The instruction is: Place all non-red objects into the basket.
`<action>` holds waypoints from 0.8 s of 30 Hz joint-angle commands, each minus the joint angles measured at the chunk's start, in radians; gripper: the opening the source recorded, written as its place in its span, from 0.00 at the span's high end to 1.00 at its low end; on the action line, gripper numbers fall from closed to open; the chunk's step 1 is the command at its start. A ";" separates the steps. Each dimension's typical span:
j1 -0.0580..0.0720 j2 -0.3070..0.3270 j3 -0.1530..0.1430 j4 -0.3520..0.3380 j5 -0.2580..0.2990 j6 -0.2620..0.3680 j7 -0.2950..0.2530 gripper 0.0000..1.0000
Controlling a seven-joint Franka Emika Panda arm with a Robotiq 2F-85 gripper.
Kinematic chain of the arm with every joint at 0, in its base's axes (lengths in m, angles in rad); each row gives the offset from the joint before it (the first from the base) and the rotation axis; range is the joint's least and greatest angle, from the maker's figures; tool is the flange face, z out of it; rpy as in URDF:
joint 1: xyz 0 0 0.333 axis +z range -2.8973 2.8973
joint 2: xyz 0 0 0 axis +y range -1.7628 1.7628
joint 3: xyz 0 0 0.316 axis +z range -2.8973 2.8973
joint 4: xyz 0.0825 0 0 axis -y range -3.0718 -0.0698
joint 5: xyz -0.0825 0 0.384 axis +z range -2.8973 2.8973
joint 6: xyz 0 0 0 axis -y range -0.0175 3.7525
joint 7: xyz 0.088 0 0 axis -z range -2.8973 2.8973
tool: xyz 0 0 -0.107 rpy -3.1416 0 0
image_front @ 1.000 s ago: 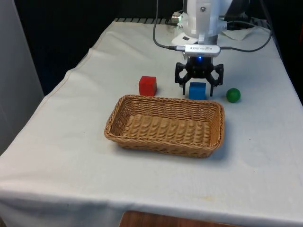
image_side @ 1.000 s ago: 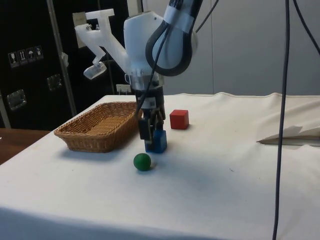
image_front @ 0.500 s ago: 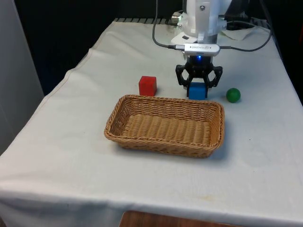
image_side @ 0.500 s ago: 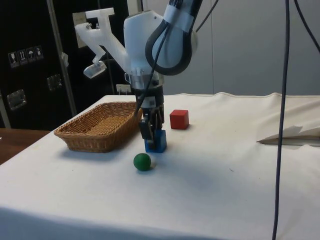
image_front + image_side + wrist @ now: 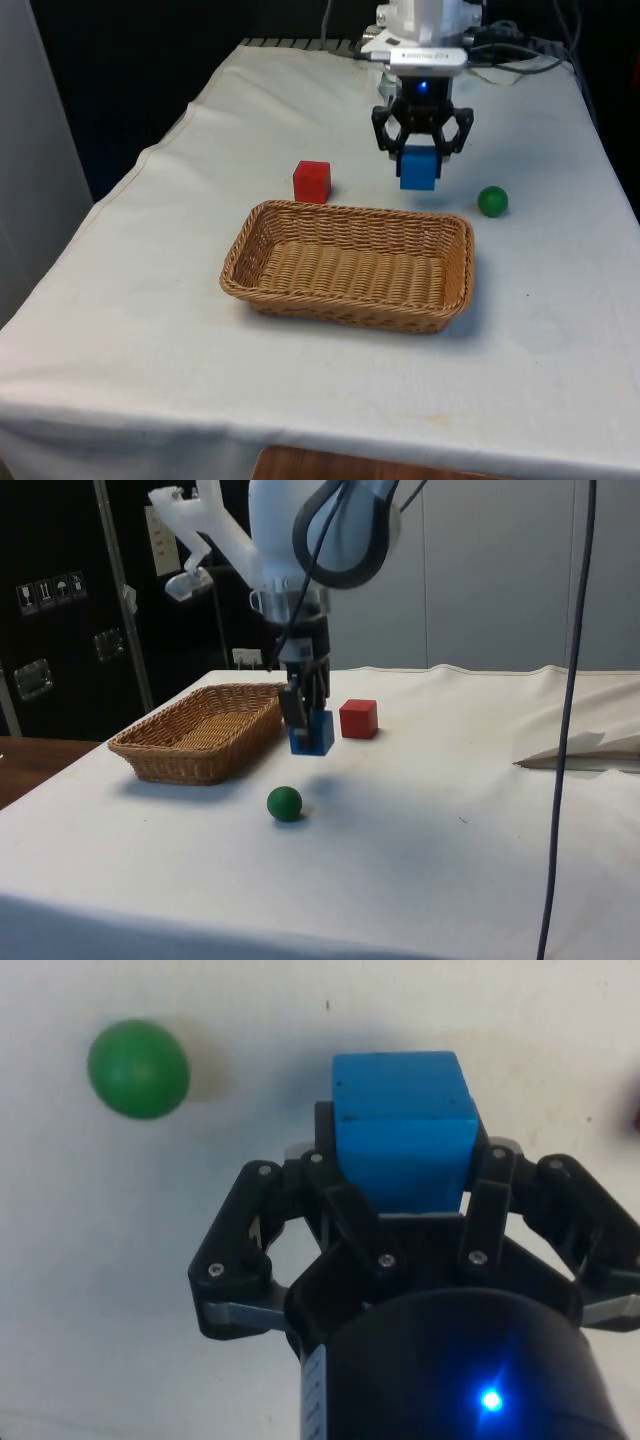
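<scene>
Right now your gripper [image 5: 420, 160] is pinching the blue cube [image 5: 418, 168] between its two black fingers, one on each side face, and the cube hangs clear of the white cloth [image 5: 560, 330]. In the side view you can see the cube [image 5: 312, 732] lifted off the table, with its shadow lying on the cloth below it. From the wrist camera the blue cube [image 5: 403, 1125] sits squarely between the fingers [image 5: 330, 1150], its lower part sticking out past the fingertips.

You have the cube just behind the far rim of the wicker basket [image 5: 350, 265], toward the front view's right end of that rim, and above it rather than over the basket's inside. In the side view the gripper [image 5: 305, 710] hangs just beside the basket [image 5: 195, 735], between it and the red cube [image 5: 358, 719].

Your green ball [image 5: 492, 201] rests on the cloth on the front view's right of the held cube, apart from it and near the basket's far corner. The side view puts the ball [image 5: 285, 803] nearer that camera than the gripper, and the wrist view shows the ball [image 5: 138, 1068] lying on bare cloth, off to one side of the cube.

Your red cube [image 5: 312, 181] stands on the cloth on the front view's left of the gripper, just behind the basket's far rim and not touching it.
</scene>
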 commanded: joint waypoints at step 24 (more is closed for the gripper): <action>-0.002 -0.198 -0.010 -0.011 0.001 -0.172 -0.012 0.97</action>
